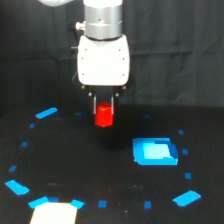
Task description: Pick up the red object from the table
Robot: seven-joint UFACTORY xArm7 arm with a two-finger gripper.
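Above the desk [75, 160], centre of view | hand [104, 111] closed around the red object [104, 116], fingers either side of its top | object looks clear of the desk, shadow beneath | step: lifting | next: raise straight up, keep the grip firm.

Bright red object [104, 115], black table [75, 165] dotted with blue tape marks [46, 113].

The arm [103, 19] ends in a silver-grey cylindrical wrist above a boxy white housing with rounded corners; the gripper [103, 106] has two thin, pale metal fingers.
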